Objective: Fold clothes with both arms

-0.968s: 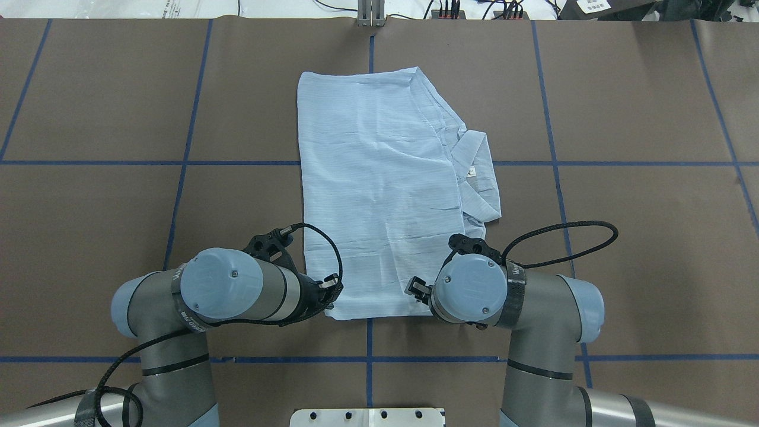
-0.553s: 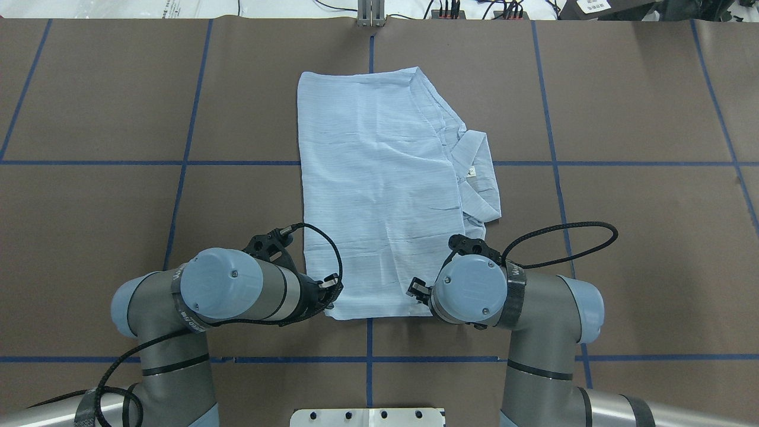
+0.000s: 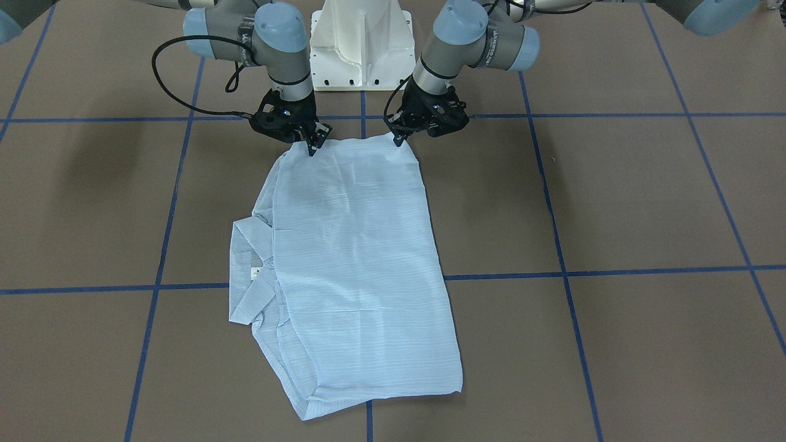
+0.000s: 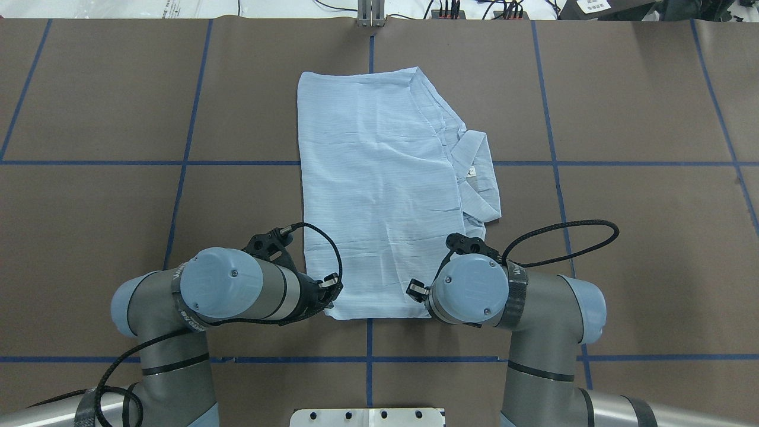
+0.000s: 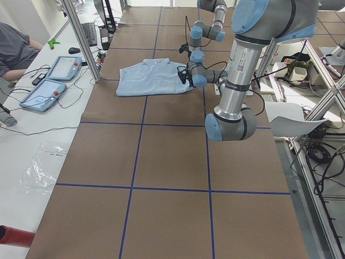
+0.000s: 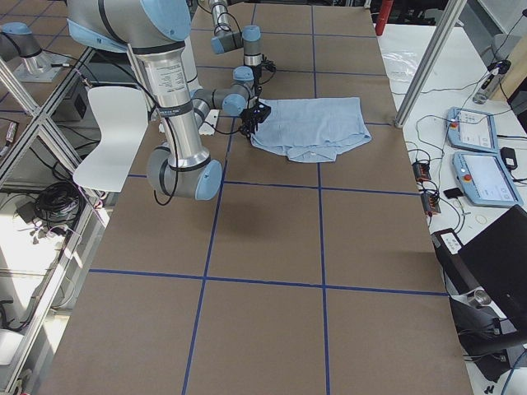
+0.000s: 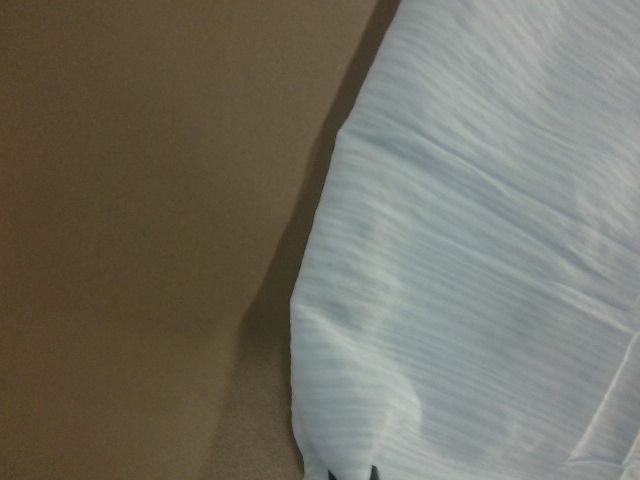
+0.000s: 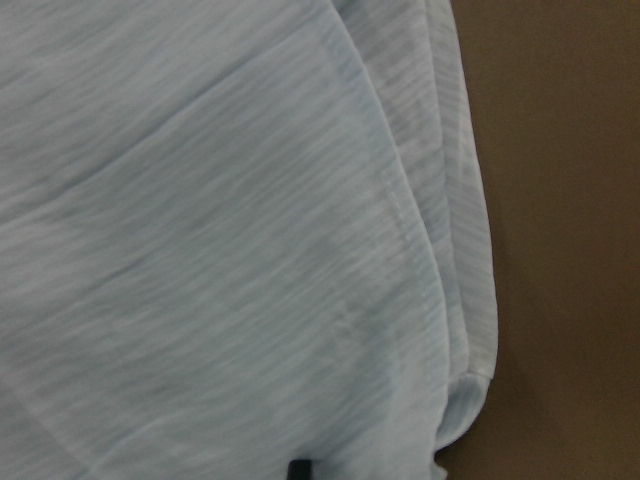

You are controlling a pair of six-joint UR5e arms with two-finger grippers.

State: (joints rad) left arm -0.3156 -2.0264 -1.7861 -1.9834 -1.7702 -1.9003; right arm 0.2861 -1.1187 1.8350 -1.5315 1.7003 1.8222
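The clothes are one light blue striped shirt (image 4: 379, 190), folded into a long panel with its collar (image 4: 477, 172) sticking out on the right. It lies flat on the brown table (image 4: 640, 237). My left gripper (image 4: 332, 290) is shut on the shirt's near left corner, and my right gripper (image 4: 415, 290) is closing on the near right corner. From the front, the left gripper (image 3: 398, 140) pinches and the right gripper (image 3: 313, 147) closes on that edge at table level. Striped cloth (image 7: 480, 250) (image 8: 200, 250) shows in both wrist views and runs down to the dark fingertips.
The white pedestal base (image 3: 361, 43) stands just behind the grippers. Blue tape lines (image 4: 184, 163) divide the table into squares. Off the far table edge are tablets (image 5: 54, 81), an aluminium post (image 5: 81, 38) and a seated person (image 5: 13, 46).
The right wrist has edged very slightly to the left and away from the robot. The left arm and the shirt look unchanged.
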